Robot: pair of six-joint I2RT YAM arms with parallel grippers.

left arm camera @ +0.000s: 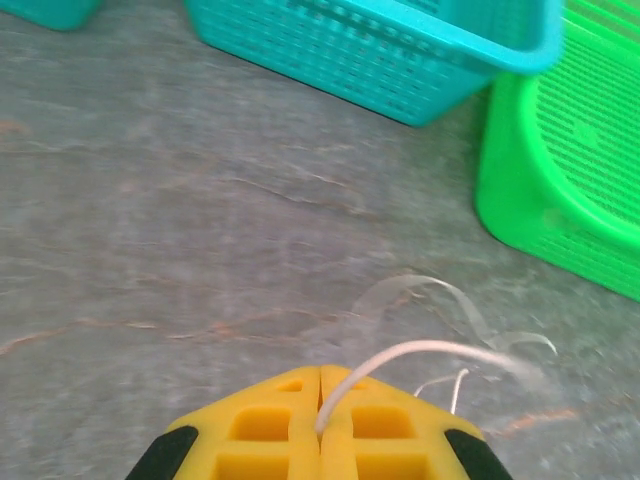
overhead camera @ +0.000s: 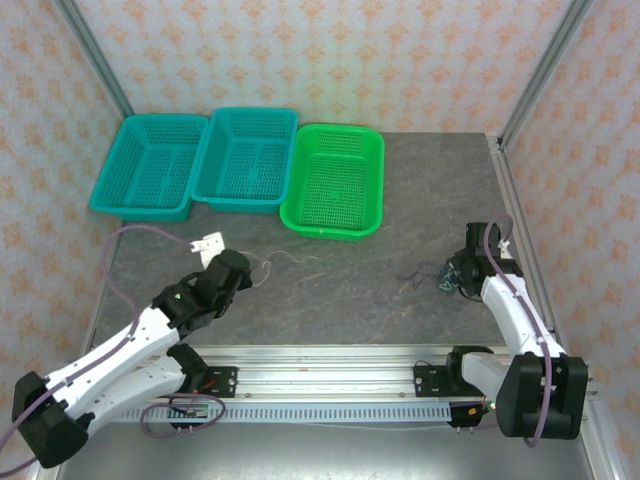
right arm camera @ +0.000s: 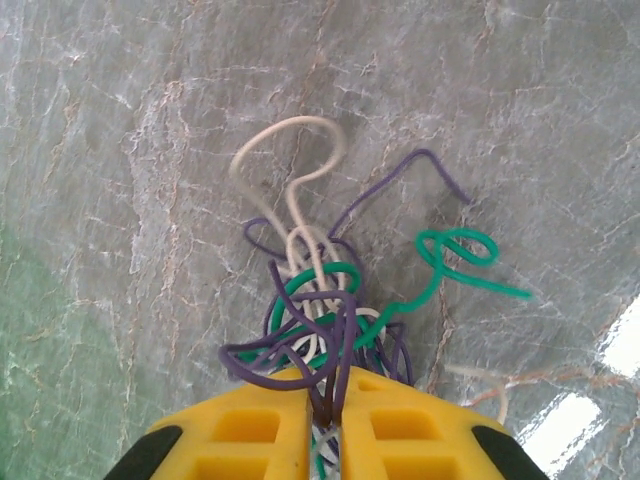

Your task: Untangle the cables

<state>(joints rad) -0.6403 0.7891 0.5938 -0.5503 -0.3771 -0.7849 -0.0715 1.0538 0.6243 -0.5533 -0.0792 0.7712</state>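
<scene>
Left gripper [left arm camera: 320,385]: jaws pressed together on one cream-white cable [left arm camera: 420,348], which trailed off toward 2 o'clock, blurred. We judged a sharp tug could slip it out of the pads.
Right gripper [right arm camera: 325,385], at 3 o'clock on the table [overhead camera: 350,290]: jaws pinching the tangle [right arm camera: 315,300] of cream, purple and green cables at its root. We judged that pulling there could cinch the knot or drag the whole bunch.
Surface: grey, marbled, smooth, offering little hold on loose wire. Two teal baskets [overhead camera: 140,207] and a green basket [overhead camera: 325,228] stood at 12 o'clock. Room: patterned walls [overhead camera: 330,60], metal corner posts [overhead camera: 93,55]
</scene>
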